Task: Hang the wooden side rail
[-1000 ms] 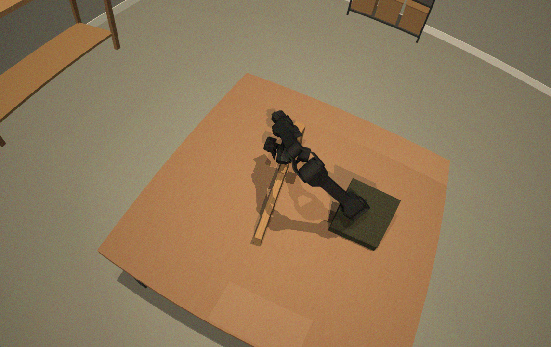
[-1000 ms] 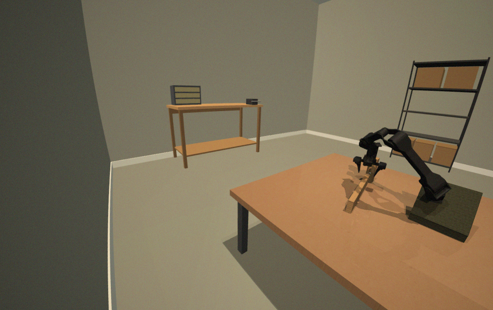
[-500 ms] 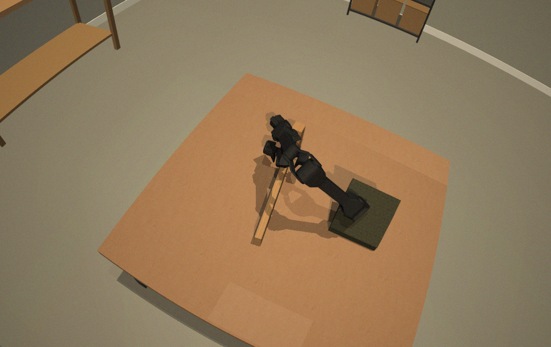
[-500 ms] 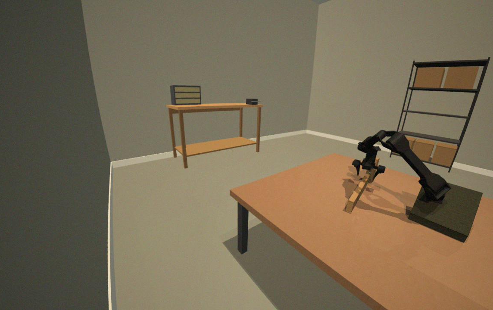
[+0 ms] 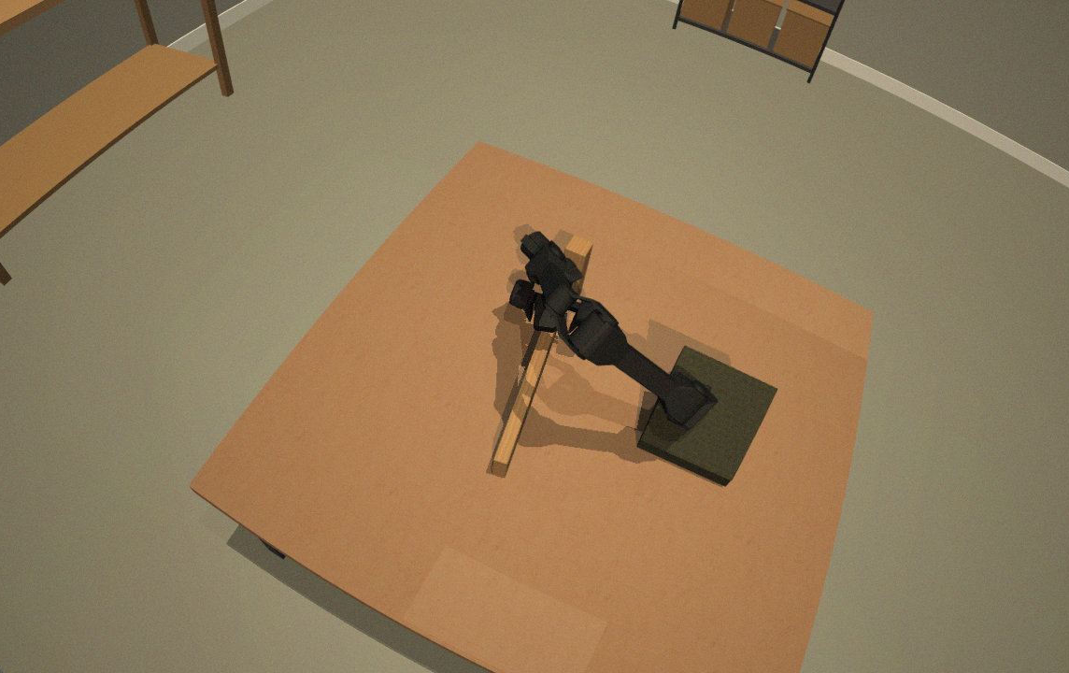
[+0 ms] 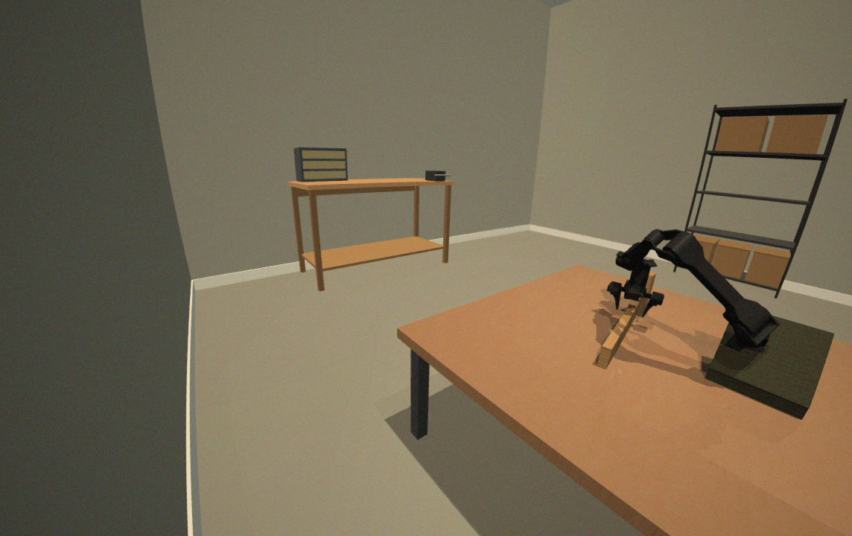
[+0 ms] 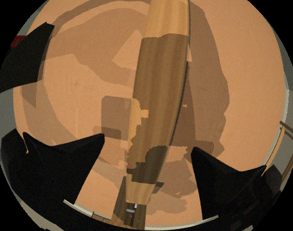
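The wooden side rail (image 5: 510, 436) (image 6: 610, 346) (image 7: 162, 74) lies lengthwise on the table, its far end resting on the tabletop. Its other end faces the upright headboard post (image 5: 578, 245) (image 6: 652, 279) (image 7: 120, 205). Small grey metal pieces (image 7: 130, 210) show between rail end and post in the wrist view; whether the hooks sit on the pins cannot be told. My gripper (image 5: 546, 324) (image 6: 631, 311) (image 7: 149, 145) is open over the rail near the post, one finger toward each side, with nothing gripped. In the top view it hides the rail's hook end.
The arm stands on a dark green base block (image 5: 731, 418) (image 6: 775, 363) on the table (image 5: 371, 401) (image 6: 515, 373). A workbench (image 6: 369, 182) and a shelf rack (image 6: 765, 155) stand away from the table.
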`<state>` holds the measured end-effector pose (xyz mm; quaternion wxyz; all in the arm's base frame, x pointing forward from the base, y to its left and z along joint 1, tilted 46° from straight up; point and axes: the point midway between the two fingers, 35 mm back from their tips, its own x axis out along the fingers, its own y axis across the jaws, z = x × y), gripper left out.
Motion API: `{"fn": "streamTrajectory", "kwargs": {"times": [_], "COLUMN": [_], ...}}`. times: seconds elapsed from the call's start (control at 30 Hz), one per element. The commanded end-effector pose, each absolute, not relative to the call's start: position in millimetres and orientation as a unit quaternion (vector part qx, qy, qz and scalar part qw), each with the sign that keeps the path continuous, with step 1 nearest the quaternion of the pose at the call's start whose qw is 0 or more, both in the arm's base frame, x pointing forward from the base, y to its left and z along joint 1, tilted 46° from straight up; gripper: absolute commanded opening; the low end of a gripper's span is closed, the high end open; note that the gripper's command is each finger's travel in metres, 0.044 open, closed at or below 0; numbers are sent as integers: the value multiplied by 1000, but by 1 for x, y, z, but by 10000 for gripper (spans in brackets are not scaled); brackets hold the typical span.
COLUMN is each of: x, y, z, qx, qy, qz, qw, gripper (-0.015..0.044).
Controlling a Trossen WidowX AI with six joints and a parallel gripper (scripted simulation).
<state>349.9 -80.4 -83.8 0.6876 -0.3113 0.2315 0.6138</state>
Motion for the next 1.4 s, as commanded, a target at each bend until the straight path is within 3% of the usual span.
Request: {"fn": "streamTrajectory", "kwargs": {"times": [0.0, 0.47, 0.9, 1.07, 1.17, 1.37], "x": [350, 351, 351, 351, 351, 351], "y": [-75, -60, -60, -60, -60, -60], "z": [-89, -102, -102, -102, -102, -102], "qx": [-307, -307, -307, -307, -307, -307], "qy": [232, 231, 231, 231, 231, 231], "qz": [613, 613, 613, 613, 613, 613], "qw": [690, 690, 690, 690, 690, 690], "gripper": [440, 440, 99, 65, 0, 0]}}
